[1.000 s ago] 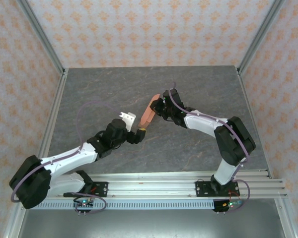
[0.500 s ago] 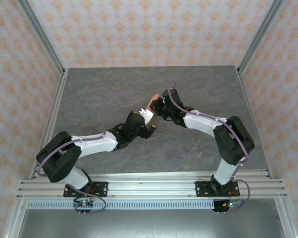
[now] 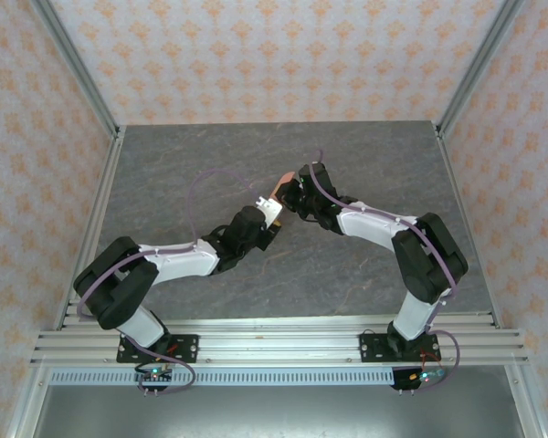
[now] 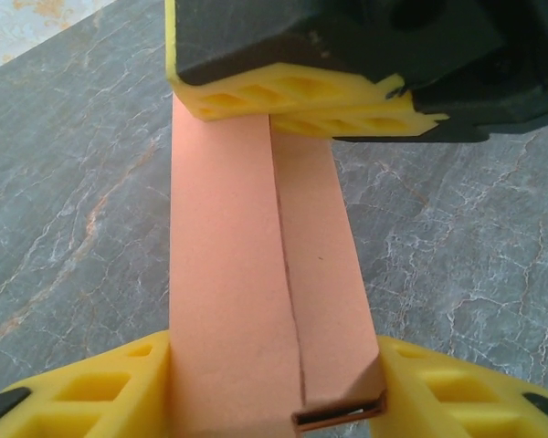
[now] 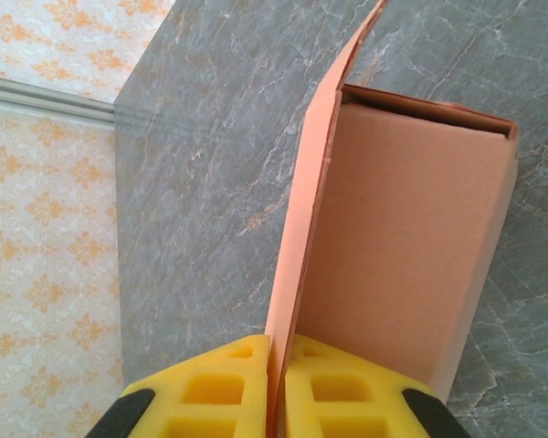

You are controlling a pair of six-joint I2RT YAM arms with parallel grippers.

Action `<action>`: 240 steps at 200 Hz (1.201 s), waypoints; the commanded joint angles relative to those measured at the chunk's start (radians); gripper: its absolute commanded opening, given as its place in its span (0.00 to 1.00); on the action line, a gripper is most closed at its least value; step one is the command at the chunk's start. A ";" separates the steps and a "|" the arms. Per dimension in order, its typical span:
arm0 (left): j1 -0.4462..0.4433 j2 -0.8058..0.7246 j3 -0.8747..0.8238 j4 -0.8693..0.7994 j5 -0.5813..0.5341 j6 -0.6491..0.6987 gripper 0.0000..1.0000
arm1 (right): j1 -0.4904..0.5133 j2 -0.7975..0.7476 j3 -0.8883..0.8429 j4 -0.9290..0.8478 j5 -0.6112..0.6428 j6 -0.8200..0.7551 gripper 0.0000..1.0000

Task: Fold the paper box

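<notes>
The paper box [image 4: 247, 274] is a salmon-orange card box, partly formed and held above the grey table. Its open end [image 5: 429, 114] shows a hollow inside, and a flap [image 5: 310, 210] stands up along one side. My right gripper [image 5: 276, 365] is shut on that flap's edge, and its yellow pads [image 4: 301, 100] pinch the far end of the box. My left gripper [image 4: 274, 383] has a yellow finger at each side of the near end. From above, the left gripper [image 3: 270, 217] and right gripper [image 3: 290, 196] meet mid-table with a bit of box [image 3: 279, 186] between them.
The grey marbled table [image 3: 210, 164] stretches around the arms. Aluminium posts [image 3: 78, 73] and patterned walls [image 3: 274, 55] close in the back and sides. A rail [image 3: 274, 342] carrying both arm bases runs along the near edge.
The left arm swung in from the left to the box's free end, and its jaws are closing onto the box's sides. The right arm and the box stayed put.
</notes>
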 commanded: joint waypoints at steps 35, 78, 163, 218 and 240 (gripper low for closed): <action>0.070 -0.055 -0.028 0.023 0.133 -0.019 0.37 | -0.019 -0.076 -0.010 -0.116 0.057 -0.077 0.26; 0.112 -0.108 0.023 -0.109 0.196 -0.003 0.32 | -0.080 -0.243 -0.009 -0.197 0.050 -0.276 0.39; 0.261 -0.217 0.060 -0.335 0.623 0.270 0.29 | -0.230 -0.263 0.050 -0.363 -0.285 -1.024 0.51; 0.305 -0.143 0.159 -0.542 0.761 0.512 0.29 | -0.231 -0.241 0.046 -0.538 -0.305 -1.392 0.55; 0.316 -0.105 0.182 -0.573 0.798 0.577 0.31 | -0.230 -0.217 0.075 -0.597 -0.254 -1.453 0.54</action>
